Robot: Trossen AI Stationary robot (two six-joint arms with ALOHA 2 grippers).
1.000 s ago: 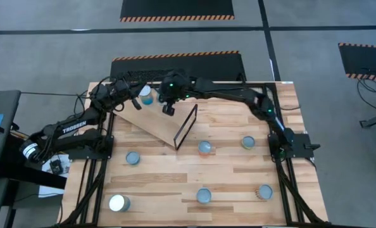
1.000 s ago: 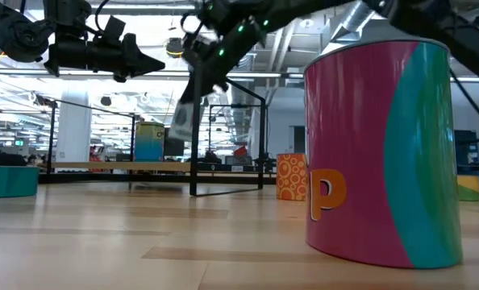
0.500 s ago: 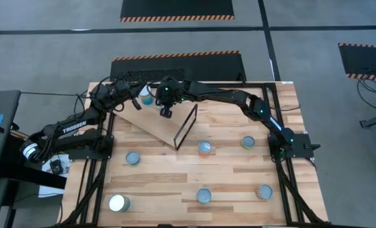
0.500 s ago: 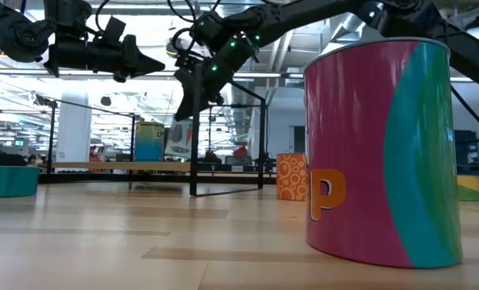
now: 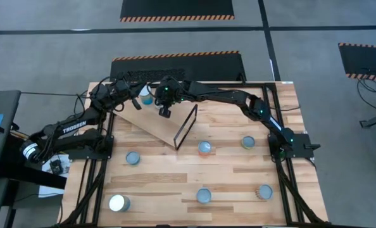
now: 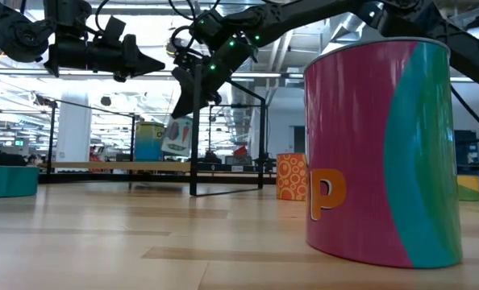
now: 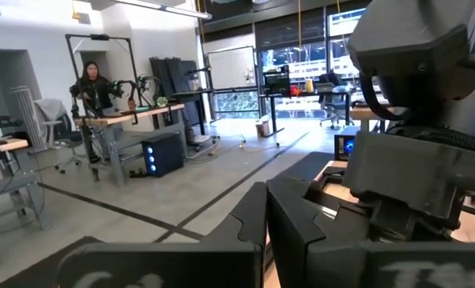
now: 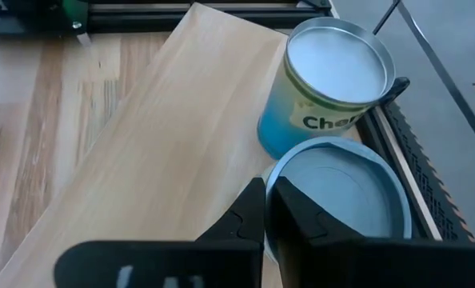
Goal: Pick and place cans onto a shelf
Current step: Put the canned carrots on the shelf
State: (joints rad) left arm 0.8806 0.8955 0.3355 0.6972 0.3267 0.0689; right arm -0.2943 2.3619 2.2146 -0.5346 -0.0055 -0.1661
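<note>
The shelf (image 5: 159, 123) is a tilted light-wood board with a black frame (image 5: 187, 126), at the table's far left. A can with a blue-and-yellow side (image 8: 325, 88) stands on the board near its far end. My right gripper (image 5: 165, 113) reaches over the shelf and is shut on a second can with a pale-blue top (image 8: 341, 188), right beside the first. In the low view this can (image 6: 175, 135) hangs tilted under the fingers. My left gripper (image 5: 137, 95) hovers shut and empty above the shelf's far left corner. My right gripper holds the pale-blue-topped can at the edge of its top rim (image 8: 279, 186); the fingers themselves hide the exact contact. The fingers come from above, slanting down. The can hangs tilted below them over the board; I cannot tell whether its bottom touches the board.
Several more cans stand on the planked tabletop: (image 5: 133, 158), (image 5: 118, 202), (image 5: 204, 195), (image 5: 204, 148), (image 5: 248, 142), (image 5: 263, 192). A pink-and-teal can (image 6: 381, 153) stands close to the low camera, an orange one (image 6: 292, 177) behind it.
My right gripper has gone down toward the shelf and a little toward the table's left edge, nearer the standing can. The can it holds has come down with it and now hangs less tilted.
</note>
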